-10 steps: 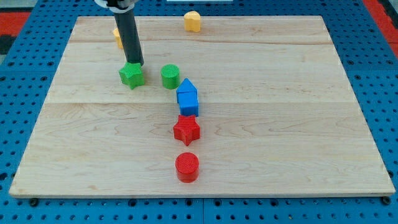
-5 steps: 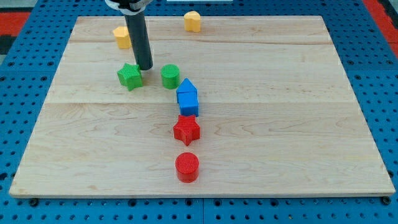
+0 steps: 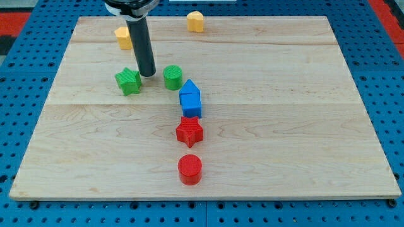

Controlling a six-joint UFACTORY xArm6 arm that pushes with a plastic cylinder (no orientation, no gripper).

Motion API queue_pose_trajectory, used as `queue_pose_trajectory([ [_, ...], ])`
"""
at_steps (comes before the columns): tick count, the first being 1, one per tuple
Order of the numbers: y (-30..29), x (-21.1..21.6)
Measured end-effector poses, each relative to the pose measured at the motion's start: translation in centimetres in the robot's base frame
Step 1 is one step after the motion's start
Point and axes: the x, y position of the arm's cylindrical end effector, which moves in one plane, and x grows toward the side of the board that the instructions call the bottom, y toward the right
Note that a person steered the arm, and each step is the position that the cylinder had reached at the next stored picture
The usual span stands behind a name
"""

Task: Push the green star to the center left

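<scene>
There is no claw on this arm to open, close or hold anything; it ends in a plain dark rod, and my tip (image 3: 148, 74) does the work by pushing along the bench (image 3: 284, 126).

Going from the view's left: the green star (image 3: 129, 81) sits just to the left of my tip and a little below it, close enough that they look to be touching or nearly so. That placement suits the task, since a push from the star's right side drives it toward the left edge, and the star lies in the upper-left part of the board, short of the centre-left spot. An orange block (image 3: 124, 37) stands above and left of my tip, partly hidden by the rod.

Just right of my tip is the green cylinder (image 3: 172, 77), so my tip stands in the gap between the two green blocks. Further right and below come the blue block (image 3: 190, 98), the red star (image 3: 189, 131) and the red cylinder (image 3: 189, 169). A second orange block (image 3: 196, 21) lies above and right, near the top edge.
</scene>
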Motion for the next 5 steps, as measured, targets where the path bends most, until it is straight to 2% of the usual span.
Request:
queue_pose_trajectory([
  [3, 1.0, 0.2],
  [4, -0.2, 1.8],
  [5, -5.0, 2.1],
])
